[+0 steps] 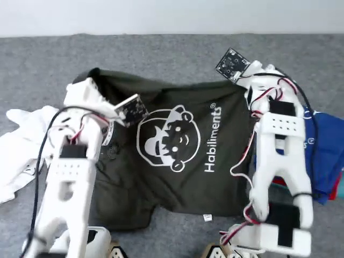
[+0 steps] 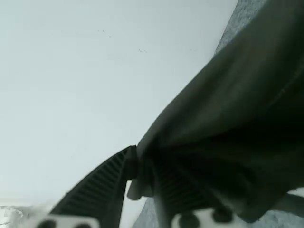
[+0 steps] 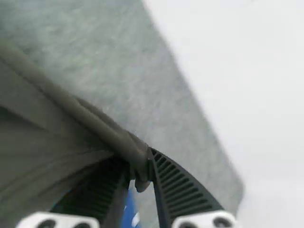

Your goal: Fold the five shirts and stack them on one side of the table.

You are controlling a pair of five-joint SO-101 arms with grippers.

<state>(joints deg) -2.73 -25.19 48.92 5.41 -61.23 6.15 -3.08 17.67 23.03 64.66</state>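
Dark shirt [image 1: 177, 177] lies spread mid-frame, print up. Left gripper [image 2: 139, 167] pinches upper-left corner; right gripper [image 3: 140, 167] pinches upper-right hem, and bite looks thin. Risk: uneven pull, hem slips free, fold skews. Loose sleeve could snag white shirt [image 1: 21, 140] at left edge.

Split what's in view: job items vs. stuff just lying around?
Job:
- dark green shirt, pinched along its far edge by the left gripper and right gripper
- white shirt
- blue shirt

Not the job:
- grey table cover
- white wall
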